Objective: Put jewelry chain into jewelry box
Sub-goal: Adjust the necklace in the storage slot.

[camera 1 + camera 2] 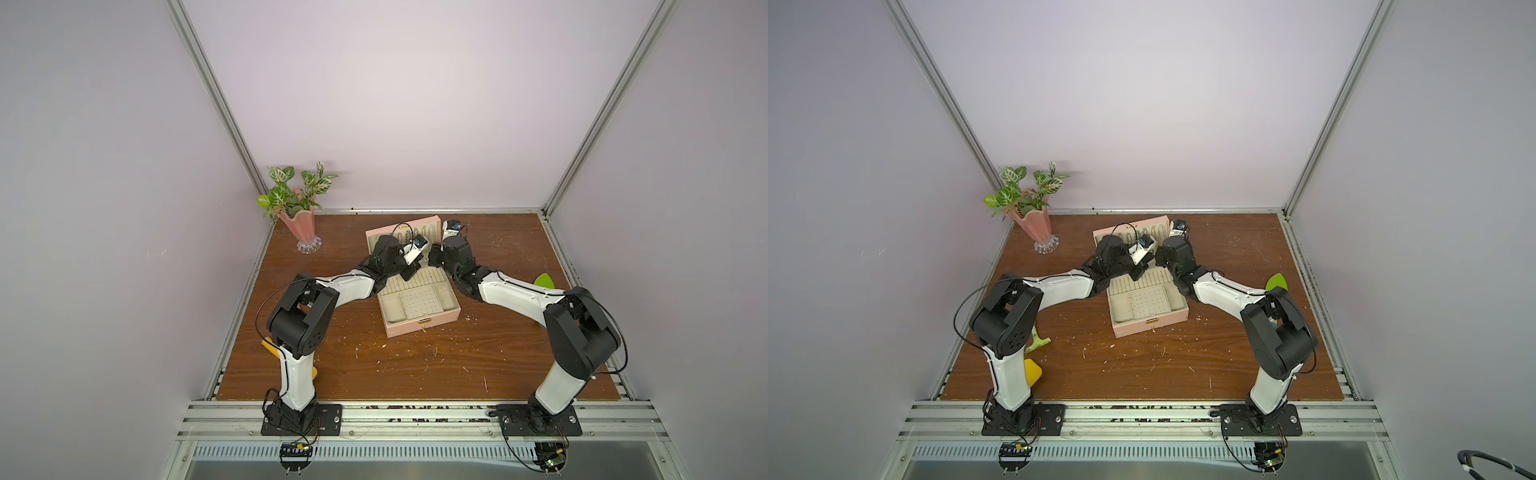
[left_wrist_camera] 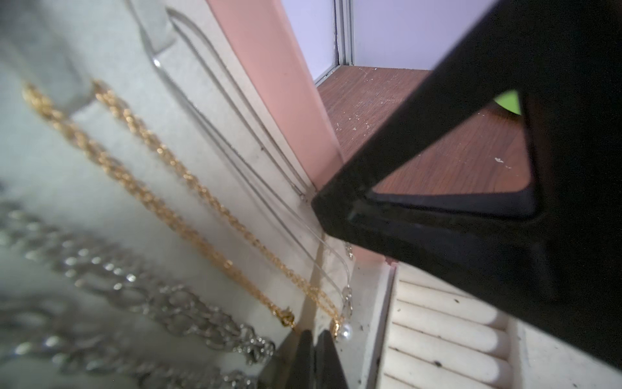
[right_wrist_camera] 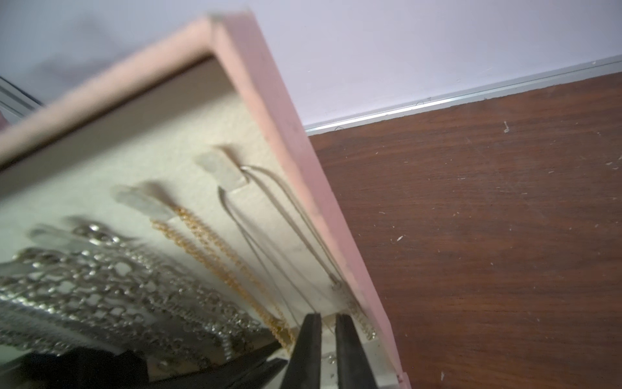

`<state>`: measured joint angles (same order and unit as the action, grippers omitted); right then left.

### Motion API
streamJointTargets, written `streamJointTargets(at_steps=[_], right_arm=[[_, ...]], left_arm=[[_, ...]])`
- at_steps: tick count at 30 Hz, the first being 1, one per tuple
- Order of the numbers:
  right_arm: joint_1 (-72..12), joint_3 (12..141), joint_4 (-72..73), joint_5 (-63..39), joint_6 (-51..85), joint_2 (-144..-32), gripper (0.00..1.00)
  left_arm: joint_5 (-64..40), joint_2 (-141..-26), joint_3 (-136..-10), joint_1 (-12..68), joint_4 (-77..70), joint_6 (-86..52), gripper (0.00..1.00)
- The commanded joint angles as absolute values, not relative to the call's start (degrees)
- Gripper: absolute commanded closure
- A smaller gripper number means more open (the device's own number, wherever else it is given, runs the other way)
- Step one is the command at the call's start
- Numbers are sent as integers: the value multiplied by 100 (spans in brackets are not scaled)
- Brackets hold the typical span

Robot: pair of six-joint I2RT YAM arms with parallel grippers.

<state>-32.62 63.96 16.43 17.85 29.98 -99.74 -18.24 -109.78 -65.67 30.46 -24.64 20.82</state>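
My right claw (image 3: pixel 328 316) stands barely open astride the chain's (image 3: pixel 252 167) low end, likely to tug it straight; my left claw (image 2: pixel 314 336) is shut nearby. The chain hangs hooked in the box (image 1: pixel 419 326) lid, one o'clock corner.

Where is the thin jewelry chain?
Right wrist view: the jewelry chain hangs in the jewelry box lid, between the gold chain and pink rim.

Pink vase (image 1: pixel 300 227) with leafy plant (image 1: pixel 286 192) stands on wooden table (image 1: pixel 415 365).
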Motion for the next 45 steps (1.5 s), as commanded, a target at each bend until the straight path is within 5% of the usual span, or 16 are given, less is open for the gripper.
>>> streamJointTargets(at_steps=[1,29,38,45], right_arm=[[-3278,6684,1594,2177,2920,-10111,86],[-3217,6983,783,2423,3365,-10494,75],[-3216,6837,1042,1614,3469,-10245,98],[-3216,6592,1142,1848,3406,-9782,100]], left_arm=[[-1901,-11052,-6697,3014,-2666,2021,99],[-2146,-11021,-6635,3015,-2764,1995,99],[-2162,-11030,-6637,3015,-2784,1964,99],[-2134,-11052,-6651,3015,-2793,1935,99]])
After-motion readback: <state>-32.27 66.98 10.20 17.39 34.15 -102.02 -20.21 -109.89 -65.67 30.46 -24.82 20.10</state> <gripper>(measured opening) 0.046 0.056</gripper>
